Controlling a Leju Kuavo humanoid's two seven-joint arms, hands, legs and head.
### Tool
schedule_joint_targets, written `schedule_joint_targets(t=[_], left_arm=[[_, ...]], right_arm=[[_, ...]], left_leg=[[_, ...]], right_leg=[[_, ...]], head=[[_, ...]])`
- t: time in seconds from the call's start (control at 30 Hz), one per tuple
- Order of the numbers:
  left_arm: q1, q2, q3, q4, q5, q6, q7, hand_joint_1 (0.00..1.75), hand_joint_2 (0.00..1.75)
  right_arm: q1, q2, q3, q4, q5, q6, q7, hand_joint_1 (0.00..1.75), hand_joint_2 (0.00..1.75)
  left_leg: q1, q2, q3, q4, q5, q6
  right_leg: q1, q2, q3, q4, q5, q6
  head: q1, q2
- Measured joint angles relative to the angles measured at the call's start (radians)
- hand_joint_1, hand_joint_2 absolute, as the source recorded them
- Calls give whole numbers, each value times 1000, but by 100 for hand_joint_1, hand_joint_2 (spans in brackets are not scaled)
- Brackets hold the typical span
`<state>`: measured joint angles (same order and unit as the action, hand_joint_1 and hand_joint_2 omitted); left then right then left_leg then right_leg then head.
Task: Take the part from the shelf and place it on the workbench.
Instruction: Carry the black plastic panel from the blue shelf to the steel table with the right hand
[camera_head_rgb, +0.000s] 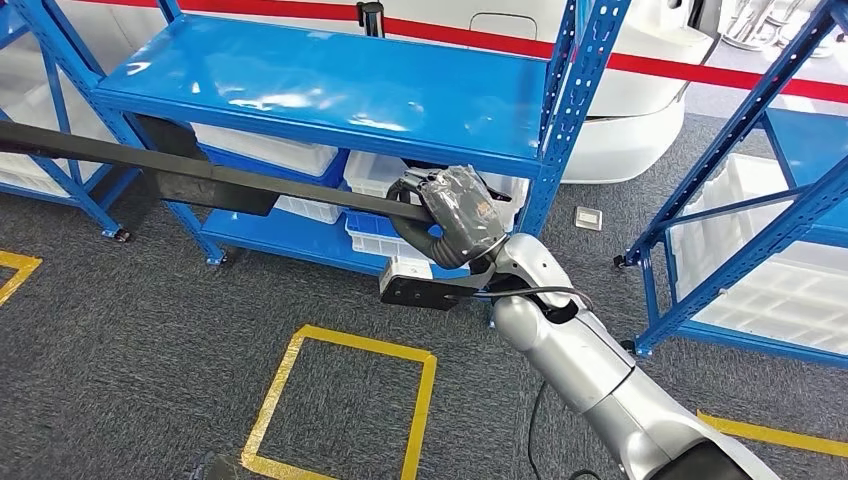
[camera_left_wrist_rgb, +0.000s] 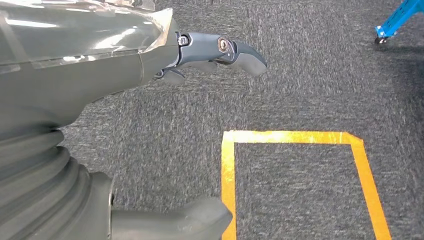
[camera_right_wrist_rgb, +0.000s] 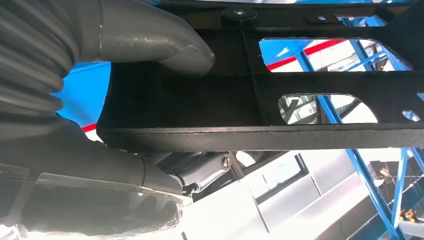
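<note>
The part (camera_head_rgb: 190, 175) is a long black metal bar that runs from the left edge of the head view to my right hand (camera_head_rgb: 455, 212), in front of the blue shelf (camera_head_rgb: 330, 90). My right hand grips its near end, held in the air below the shelf's top board. In the right wrist view the part (camera_right_wrist_rgb: 260, 137) shows as a black frame with cut-outs, with the thumb (camera_right_wrist_rgb: 150, 45) on one side and the dark fingers (camera_right_wrist_rgb: 200, 172) on the other. My left hand (camera_left_wrist_rgb: 90, 100) hangs over the carpet with its fingers apart and holds nothing.
White bins (camera_head_rgb: 270, 150) stand on the shelf's lower levels. A second blue rack (camera_head_rgb: 760, 200) with a white bin (camera_head_rgb: 780, 270) stands at the right. A yellow tape square (camera_head_rgb: 340, 400) marks the grey carpet in front of me. A white machine (camera_head_rgb: 640, 100) stands behind the shelf.
</note>
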<state>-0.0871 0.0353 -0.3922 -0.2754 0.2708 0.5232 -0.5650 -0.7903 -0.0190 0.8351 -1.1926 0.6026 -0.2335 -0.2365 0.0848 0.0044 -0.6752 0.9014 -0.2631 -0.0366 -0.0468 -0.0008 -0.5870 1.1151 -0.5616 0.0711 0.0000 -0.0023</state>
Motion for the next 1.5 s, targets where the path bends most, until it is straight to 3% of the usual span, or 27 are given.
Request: schedule_joint_targets(t=[0.03, 0.1, 0.17, 0.23, 0.3, 0.37, 0.43, 0.5, 0.53, 0.57, 0.63, 0.73, 0.8, 0.9, 0.97, 1.0, 1.03, 1.1, 1.17, 1.27, 1.3, 1.33, 1.43, 1.47, 1.5], left_arm=[[0, 0, 0, 0, 0, 0, 0, 0, 175], [1, 0, 0, 0, 0, -1, 0, 0, 175], [3, -1, 0, 0, 0, -1, -1, 0, 175], [4, -3, -1, 0, 0, -1, -1, 0, 175], [4, -4, -1, 0, 0, -1, -2, 0, 175], [4, -3, -1, 0, 0, -1, -2, 0, 175], [5, -1, -1, 0, 0, -1, -2, 0, 175], [7, 2, -1, 0, 1, 0, -2, 0, 175], [8, 3, -1, 0, 1, 1, -2, 0, 175], [8, 4, -1, 0, 1, 1, -2, 0, 175], [7, 4, -1, 0, 2, 2, -2, 0, 175], [6, 4, -1, 0, 2, 3, -4, 0, 175], [5, 4, -1, 0, 3, 4, -4, 0, 175], [4, 5, 0, 0, 3, 5, -5, 0, 175], [4, 4, 0, 0, 3, 5, -5, 0, 175], [4, 4, 0, 0, 3, 5, -5, 0, 175], [4, 4, 0, 0, 3, 6, -5, 0, 175], [4, -3, -1, -1, 4, 6, -6, 0, 175], [4, -12, -2, -2, 4, 7, -8, 0, 175], [5, -13, -2, -2, 4, 7, -9, 0, 175], [6, -13, -2, -2, 4, 8, -9, 0, 175], [6, -12, -2, -2, 4, 8, -10, 0, 175], [7, -5, -2, -1, 4, 8, -10, 0, 175], [8, -3, -2, -1, 5, 8, -10, 0, 175], [9, 0, -2, -1, 5, 9, -11, 0, 175]], right_arm=[[-1, 0, 0, 0, 0, 0, 0, 166, 175], [-2, 1, 1, -1, 1, 0, 0, 166, 175], [-2, 1, 1, -1, 2, 0, 0, 166, 175], [-3, 1, 2, -1, 2, 0, 0, 166, 175], [-3, 2, 3, -1, 2, 0, 0, 166, 175], [-3, 2, 3, -1, 2, 0, 0, 166, 175], [-4, 4, 3, -1, 2, 0, 0, 166, 175], [-1, 6, 5, 0, 2, 0, 0, 166, 175], [2, 7, 7, 0, 2, 0, 0, 166, 175], [4, 7, 9, 0, 3, 0, 0, 166, 175], [4, 8, 11, 0, 5, -1, 0, 166, 175], [3, 8, 11, 0, 6, -1, 0, 166, 175], [2, 7, 11, 0, 6, -1, 0, 166, 175], [1, 6, 11, 0, 6, -1, 0, 166, 175], [2, 5, 11, 0, 6, -1, 0, 166, 175], [2, 5, 11, 0, 6, -1, 0, 166, 175], [1, 6, 11, 0, 6, -1, 0, 166, 175], [-2, 8, 10, -2, 7, -1, 0, 166, 175], [-10, 10, 9, -5, 7, -1, 0, 166, 175], [-19, 13, 9, -6, 7, -1, 0, 166, 175], [-20, 14, 9, -7, 7, -1, 0, 166, 175], [-20, 16, 10, -7, 7, -1, 0, 166, 175], [-14, 21, 13, -6, 7, -1, -1, 166, 175], [-10, 21, 14, -5, 7, -1, -1, 166, 175], [-7, 21, 15, -4, 7, -1, -1, 166, 175]], left_leg=[[1, 0, -7, 5, 3, -8], [3, 1, -15, 13, 7, -26], [5, 2, -12, 6, 18, -45], [11, 3, -13, -1, 26, -56], [14, 4, -15, 1, 25, -57], [15, 4, -17, 3, 22, -56], [12, 4, -38, 54, -27, -48], [1, 0, -95, 231, -140, -39], [-3, -2, -84, 271, -173, -35], [-8, -5, -53, 269, -190, -34], [-14, -9, 35, 158, -169, -21], [-29, -12, 36, 139, -159, 11], [-35, -11, 29, 136, -151, 31], [-46, -10, 7, 135, -136, 53], [-62, -11, -10, 135, -124, 65], [-72, -12, -17, 135, -118, 69], [-83, -14, -23, 135, -111, 74], [-92, -14, -28, 132, -98, 79], [-84, -13, -26, 126, -85, 73], [-75, -14, -23, 108, -71, 48], [-76, -14, -27, 112, -84, 42], [-77, -14, -35, 135, -112, 36], [-61, -12, -75, 292, -230, 9], [-53, -10, -77, 326, -244, -2], [-45, -8, -62, 324, -239, -13]], right_leg=[[2, -1, 37, -68, 19, 4], [12, -3, 70, -139, 45, -7], [24, -2, 61, -135, 59, -29], [20, -2, 60, -134, 73, -48], [12, -3, 62, -138, 81, -56], [8, -2, 65, -138, 82, -58], [7, -4, 61, -137, 88, -65], [15, -7, 45, -136, 102, -75], [18, -9, 35, -133, 109, -76], [23, -8, 24, -127, 113, -71], [30, -6, 6, -107, 115, -54], [32, -5, -5, -108, 120, -34], [27, -6, -22, -78, 93, -31], [29, -5, -93, 104, -11, -43], [38, -4, -109, 177, -44, -48], [47, -3, -88, 158, -40, -53], [58, -3, -47, 101, -26, -64], [87, 2, 50, -40, 1, -110], [105, 2, 88, -111, 21, -144], [96, -2, 92, -161, 64, -156], [87, -2, 98, -183, 83, -161], [77, -3, 102, -202, 103, -162], [62, -6, 82, -207, 131, -144], [58, -7, 73, -202, 134, -138], [51, -8, 62, -193, 136, -131]], head=[[0, 0], [-1, 0], [-3, 0], [-3, 0], [-4, 0], [-5, 0], [-11, 0], [-18, 0], [-19, 0], [-20, 0], [-18, 0], [-14, 0], [-13, 0], [-10, 0], [-10, 0], [-10, 0], [-10, 0], [-19, 0], [-25, 0], [-12, 0], [-11, 0], [-10, 0], [-10, 0], [-10, 0], [-10, 0]])
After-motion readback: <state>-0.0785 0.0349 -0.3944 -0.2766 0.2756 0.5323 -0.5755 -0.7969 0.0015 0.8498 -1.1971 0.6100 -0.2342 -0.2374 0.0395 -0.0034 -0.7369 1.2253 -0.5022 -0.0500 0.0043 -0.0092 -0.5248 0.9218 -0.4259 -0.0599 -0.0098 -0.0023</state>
